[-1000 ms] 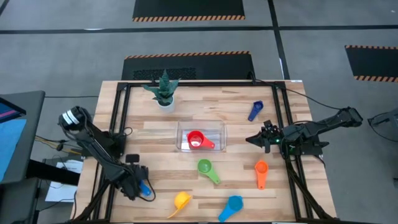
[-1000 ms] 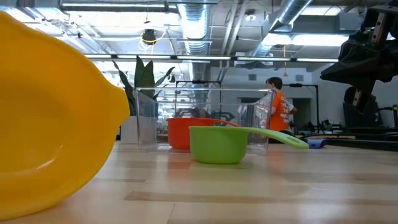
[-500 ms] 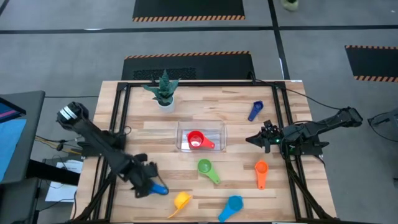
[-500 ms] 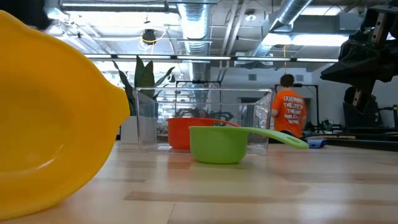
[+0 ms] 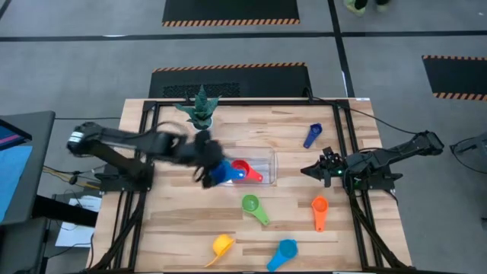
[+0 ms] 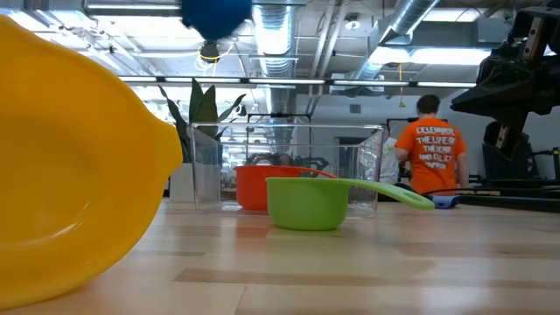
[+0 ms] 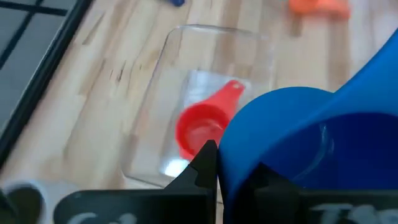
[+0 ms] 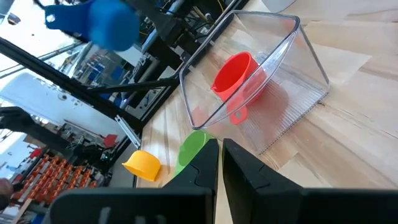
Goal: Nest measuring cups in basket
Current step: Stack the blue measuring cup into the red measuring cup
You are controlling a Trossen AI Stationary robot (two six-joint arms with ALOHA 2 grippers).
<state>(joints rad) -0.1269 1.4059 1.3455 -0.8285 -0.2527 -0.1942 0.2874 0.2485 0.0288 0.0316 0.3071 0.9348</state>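
One blue cup point(image 5: 218, 173) is gripped in the left gripper point(image 5: 205, 169), raised at the left end of the clear basket point(image 5: 268, 161); just beyond it, inside, lies the red cup point(image 5: 242, 170). Right gripper point(image 5: 313, 170), narrow and empty, waits right of the basket.

Potted plant point(image 5: 200, 109); person in orange shirt point(image 6: 430, 156).
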